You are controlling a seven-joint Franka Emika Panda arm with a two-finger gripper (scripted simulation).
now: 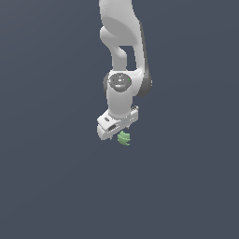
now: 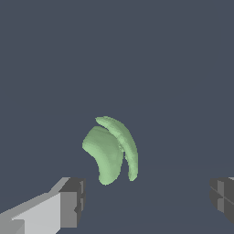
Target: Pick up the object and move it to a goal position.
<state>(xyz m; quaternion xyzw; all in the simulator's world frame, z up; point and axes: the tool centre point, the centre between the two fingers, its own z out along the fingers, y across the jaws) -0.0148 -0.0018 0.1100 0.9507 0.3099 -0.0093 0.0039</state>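
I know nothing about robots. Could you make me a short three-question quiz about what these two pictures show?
1. True or false: the white gripper is shut on the small light green lumpy object.
2. In the wrist view, where does the object lie: A) between the dark grey fingertips, or B) beyond them, in line with the gap?
3. What colour is the background?

Key: 1 false, the fingertips are wide apart and clear of it. 2 B. 3 plain dark blue-grey.

arm (image 1: 122, 70) hangs straight down, tool (image 2: 146, 201) spread wide, holding nothing.
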